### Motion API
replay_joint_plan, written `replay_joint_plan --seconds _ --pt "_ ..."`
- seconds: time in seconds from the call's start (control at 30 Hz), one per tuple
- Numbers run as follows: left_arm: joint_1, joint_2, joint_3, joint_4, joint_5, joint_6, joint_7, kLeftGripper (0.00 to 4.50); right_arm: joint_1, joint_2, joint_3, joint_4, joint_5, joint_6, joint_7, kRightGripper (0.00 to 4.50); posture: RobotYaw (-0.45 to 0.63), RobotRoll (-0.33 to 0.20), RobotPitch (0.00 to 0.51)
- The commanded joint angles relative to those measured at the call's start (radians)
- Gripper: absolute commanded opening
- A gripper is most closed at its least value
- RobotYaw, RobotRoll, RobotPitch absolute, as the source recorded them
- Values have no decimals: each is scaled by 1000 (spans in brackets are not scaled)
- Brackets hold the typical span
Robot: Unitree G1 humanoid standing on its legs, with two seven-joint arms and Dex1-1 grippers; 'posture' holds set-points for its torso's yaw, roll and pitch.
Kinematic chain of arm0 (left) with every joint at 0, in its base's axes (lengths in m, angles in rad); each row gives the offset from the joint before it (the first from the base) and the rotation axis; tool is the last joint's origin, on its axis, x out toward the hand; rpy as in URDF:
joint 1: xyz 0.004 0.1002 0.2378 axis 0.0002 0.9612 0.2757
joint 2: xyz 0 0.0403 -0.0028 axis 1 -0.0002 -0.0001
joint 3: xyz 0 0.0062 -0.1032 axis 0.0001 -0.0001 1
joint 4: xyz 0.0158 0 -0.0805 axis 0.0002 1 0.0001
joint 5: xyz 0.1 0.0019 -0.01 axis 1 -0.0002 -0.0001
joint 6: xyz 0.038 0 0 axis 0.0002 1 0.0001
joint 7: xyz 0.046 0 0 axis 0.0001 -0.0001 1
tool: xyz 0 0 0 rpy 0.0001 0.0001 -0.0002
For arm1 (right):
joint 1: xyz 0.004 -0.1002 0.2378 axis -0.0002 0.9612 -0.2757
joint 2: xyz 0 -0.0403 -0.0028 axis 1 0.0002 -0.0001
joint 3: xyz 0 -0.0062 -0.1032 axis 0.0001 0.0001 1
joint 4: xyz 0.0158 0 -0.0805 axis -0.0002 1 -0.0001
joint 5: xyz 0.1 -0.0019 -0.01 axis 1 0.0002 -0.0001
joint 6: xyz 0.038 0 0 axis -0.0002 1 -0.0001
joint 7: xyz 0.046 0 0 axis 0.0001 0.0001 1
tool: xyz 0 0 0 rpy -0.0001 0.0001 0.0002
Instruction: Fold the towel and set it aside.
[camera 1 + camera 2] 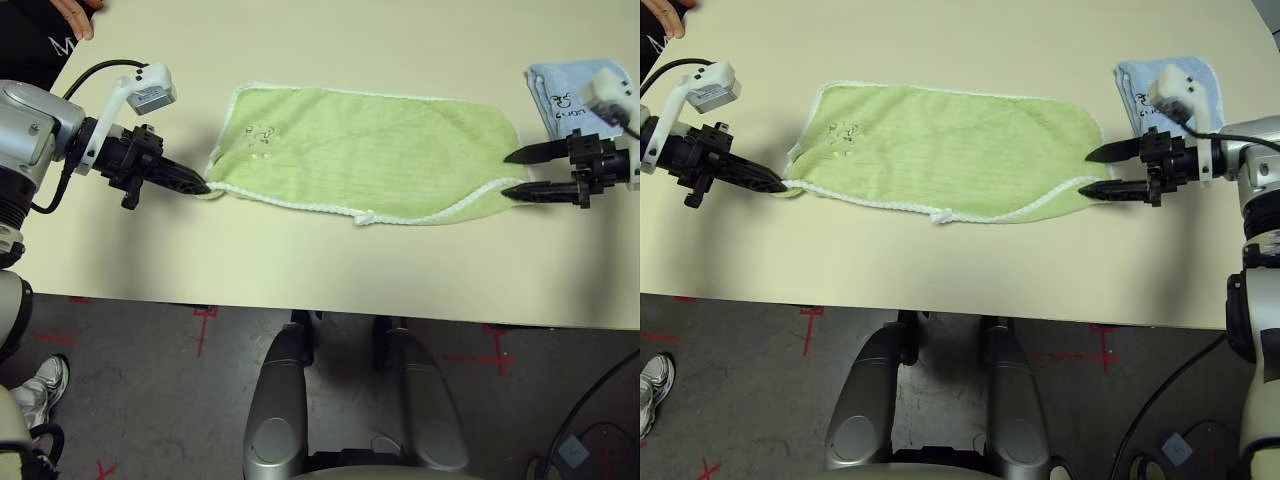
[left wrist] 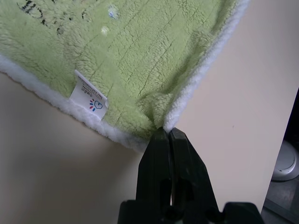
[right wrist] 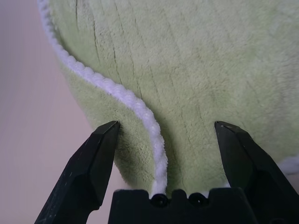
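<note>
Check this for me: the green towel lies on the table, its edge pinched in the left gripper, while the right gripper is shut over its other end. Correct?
Not quite: the right gripper is open over the green towel's other end, as the right wrist view shows.

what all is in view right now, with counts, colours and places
terry towel: one, lime green with white edging, mid-table
folded cloth: one, light blue, table's right side
table: one, cream, under both cloths
floor tape marks: several, red, on grey floor
sneaker: one, light, floor at left
person's hand: one, far left table edge
left gripper: one, black, shut on towel's near left corner
right gripper: one, black, open at towel's right end
</note>
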Motion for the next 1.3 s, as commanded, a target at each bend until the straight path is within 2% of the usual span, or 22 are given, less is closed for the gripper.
replay_joint_plan --seconds 0.03,0.1,0.23,0.4,0.43,0.6,0.7,0.83,0.87,0.97,1.03,1.1,1.17,1.23,1.3 --pt "12 6 10 -14 10 9 -8 0 -5 22 8 24 -30 -29 8 4089 86 0 375" --pt "12 4 12 -13 12 11 -8 0 -4 39 17 14 -24 -29 8 3576 87 0 375" --pt "12 2 16 -15 15 16 -8 0 -6 47 40 -6 -2 -7 8 2076 90 0 375" --pt "12 3 18 -12 20 16 -8 0 -22 4 65 -21 42 29 8 239 88 0 372" --pt "12 4 19 -11 22 17 -8 0 -26 -5 57 -21 48 27 8 15 88 0 370" --pt "14 0 70 19 50 35 -8 0 -17 -23 -111 -33 121 -53 -20 15 70 0 365" --pt "20 4 96 22 62 40 -8 0 18 -27 -182 -50 134 -136 -59 15 58 0 366" --pt "33 28 98 -25 27 74 -8 0 66 -23 -245 -82 155 -195 -71 15 61 0 368" --pt "30 29 100 -35 16 86 -8 0 70 -22 -247 -88 157 -179 -62 15 65 0 368" --pt "1 14 114 -34 -12 132 -8 0 51 -28 -236 -109 179 84 -15 15 65 0 368" --pt "-34 -50 159 64 52 87 15 0 19 -13 -214 -91 148 179 -48 15 67 0 370" --pt "-77 -142 236 198 110 0 153 0 -18 26 -207 -51 104 141 -146 15 65 0 369" --pt "-124 -249 334 345 160 -165 485 0 -82 84 -196 21 25 -6 -390 15 64 0 370" --pt "-178 -331 428 453 197 -336 826 0 -176 144 -217 97 -30 -133 -720 15 67 0 367" --pt "-232 -376 502 513 213 -439 989 0 -264 179 -255 147 -45 -217 -956 15 71 0 367"
